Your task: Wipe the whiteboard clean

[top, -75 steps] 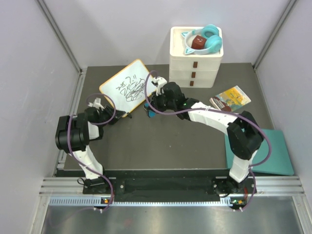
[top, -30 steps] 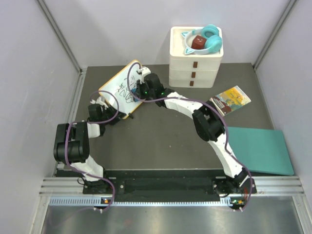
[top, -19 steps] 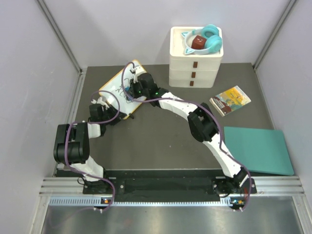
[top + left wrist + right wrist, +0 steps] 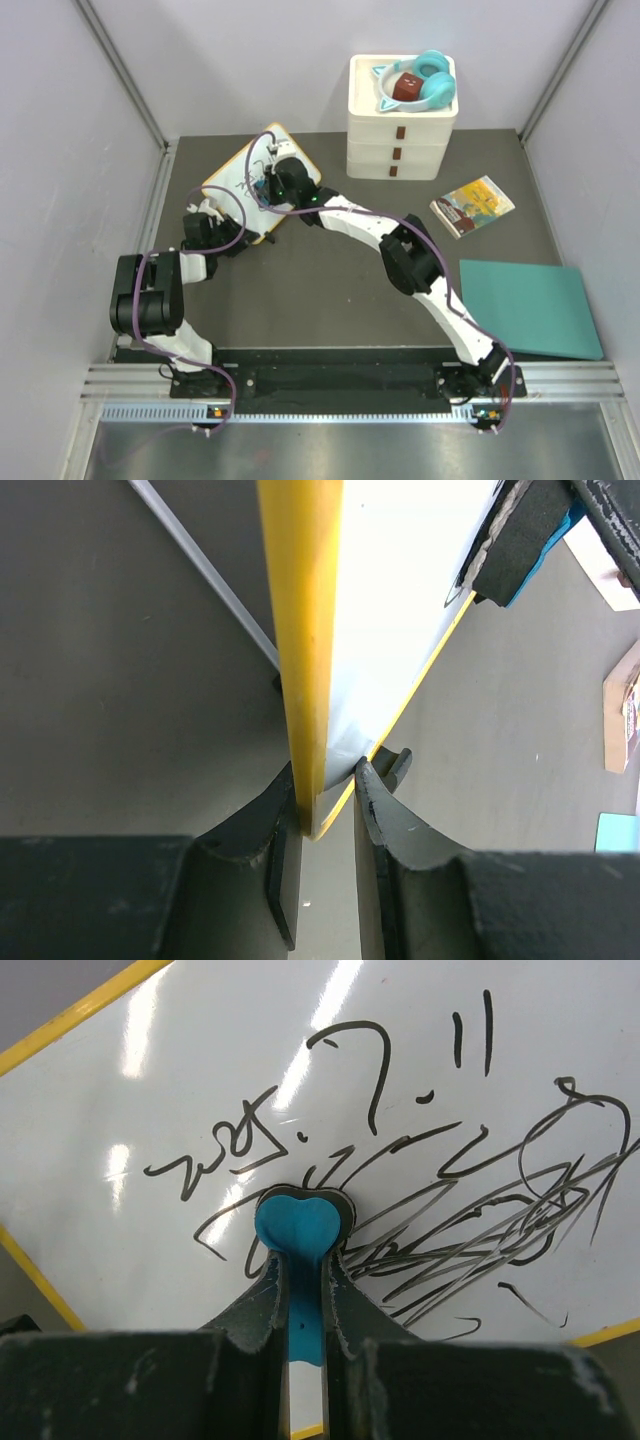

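Note:
The whiteboard stands tilted at the back left, with a yellow rim and black scribbles. My left gripper is shut on the board's lower corner; in the left wrist view its jaws pinch the yellow rim. My right gripper is shut on a blue heart-shaped eraser with a black felt pad and presses it flat on the board face among the scribbles. The eraser also shows in the left wrist view.
A white drawer unit with teal headphones on top stands at the back. A colourful packet lies to its right. A flat teal sheet lies at the right front.
My right gripper has moved from the board's right edge leftward across its face with the eraser. The left gripper has kept its hold on the board's corner.

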Action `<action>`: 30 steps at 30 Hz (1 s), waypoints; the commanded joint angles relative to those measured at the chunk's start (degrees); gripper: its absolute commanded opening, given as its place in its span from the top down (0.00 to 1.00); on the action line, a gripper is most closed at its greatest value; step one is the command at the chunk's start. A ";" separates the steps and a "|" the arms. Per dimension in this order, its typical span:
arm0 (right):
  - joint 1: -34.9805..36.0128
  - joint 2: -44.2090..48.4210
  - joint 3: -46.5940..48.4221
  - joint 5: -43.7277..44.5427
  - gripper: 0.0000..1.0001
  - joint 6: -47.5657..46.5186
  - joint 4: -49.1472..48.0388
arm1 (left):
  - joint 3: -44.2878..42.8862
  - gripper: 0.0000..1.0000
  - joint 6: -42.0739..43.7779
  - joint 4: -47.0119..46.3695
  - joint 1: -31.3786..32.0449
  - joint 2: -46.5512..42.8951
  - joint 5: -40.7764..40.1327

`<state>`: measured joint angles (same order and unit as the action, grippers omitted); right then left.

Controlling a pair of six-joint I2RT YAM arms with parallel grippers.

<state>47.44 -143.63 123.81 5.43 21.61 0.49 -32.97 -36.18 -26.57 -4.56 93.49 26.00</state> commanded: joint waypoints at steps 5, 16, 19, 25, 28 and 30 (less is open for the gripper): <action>-7.79 4.14 -11.82 2.84 1.00 13.01 -1.88 | 1.86 1.00 2.26 10.48 0.52 1.08 -4.47; -5.79 3.89 -12.89 0.89 1.00 14.61 -3.74 | 1.94 1.00 2.35 10.40 0.52 0.90 -4.38; -2.45 3.19 -11.84 1.51 1.00 13.20 -4.19 | 1.94 1.00 2.43 10.31 0.51 0.90 -4.20; 3.70 1.78 -10.79 -0.33 1.00 13.99 -6.64 | 1.86 1.00 2.61 10.31 0.52 0.99 -4.11; 6.25 1.16 -9.47 -1.21 1.00 14.08 -6.56 | 1.95 1.00 2.70 10.31 0.51 0.90 -4.03; 7.40 1.34 -8.59 -1.48 1.00 13.64 -6.56 | 2.03 1.00 2.70 10.22 0.60 0.81 -4.11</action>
<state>49.30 -139.39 112.51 8.73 35.62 -6.39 -32.97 -35.94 -26.24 -4.10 93.47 26.06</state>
